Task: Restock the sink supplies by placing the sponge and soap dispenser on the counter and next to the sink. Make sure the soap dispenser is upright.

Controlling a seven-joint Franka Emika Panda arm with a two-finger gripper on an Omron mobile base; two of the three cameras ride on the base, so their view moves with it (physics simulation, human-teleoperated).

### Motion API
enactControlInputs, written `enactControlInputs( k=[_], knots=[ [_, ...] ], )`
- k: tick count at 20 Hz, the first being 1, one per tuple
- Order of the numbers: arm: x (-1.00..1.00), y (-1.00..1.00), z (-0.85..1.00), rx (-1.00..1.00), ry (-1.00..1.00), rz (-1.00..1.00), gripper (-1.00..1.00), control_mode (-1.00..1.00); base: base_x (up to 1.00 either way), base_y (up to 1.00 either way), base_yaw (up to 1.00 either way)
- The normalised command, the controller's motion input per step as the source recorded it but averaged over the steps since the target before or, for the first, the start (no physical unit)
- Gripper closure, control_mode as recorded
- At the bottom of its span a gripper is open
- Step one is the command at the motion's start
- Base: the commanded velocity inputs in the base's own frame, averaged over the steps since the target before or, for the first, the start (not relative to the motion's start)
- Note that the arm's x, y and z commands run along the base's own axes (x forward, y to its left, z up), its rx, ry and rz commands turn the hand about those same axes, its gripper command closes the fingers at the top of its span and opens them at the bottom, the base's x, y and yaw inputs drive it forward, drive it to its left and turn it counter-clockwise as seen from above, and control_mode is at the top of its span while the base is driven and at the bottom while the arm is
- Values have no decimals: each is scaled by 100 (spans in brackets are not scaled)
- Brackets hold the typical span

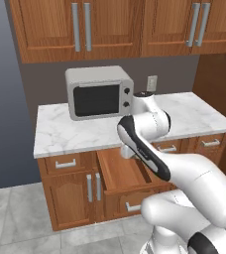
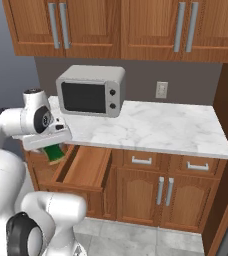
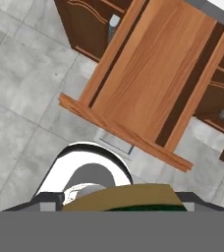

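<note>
- Our gripper hangs pointing down, clamped on the sponge, green with a yellow layer; the jaws stand wide because the block fills them.
- Just below and beside the gripper, the open drawer shows a bare wooden floor, so we judge the sponge is lifted clear of it.
- Above and beyond the gripper lies the marble surface, but the sponge must go by the sink, elsewhere; the microwave stands at its near end.
- We see neither sink nor soap dispenser from here.
</note>
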Motion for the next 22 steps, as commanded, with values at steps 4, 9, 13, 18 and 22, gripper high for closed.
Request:
enactControlInputs(
  k=[4, 9, 13, 18, 22],
  knots=[
    [-16, 17, 1, 0, 0, 3, 100, 100, -19, 27, 5],
    [0, 0, 0, 0, 0, 0, 100, 100, -32, 96, 23],
    [0, 0, 0, 0, 0, 0, 100, 100, -14, 100, 43],
    [0, 0, 0, 0, 0, 0, 100, 100, -20, 100, 56],
    [0, 0, 0, 0, 0, 0, 100, 100, -23, 100, 65]
  ],
)
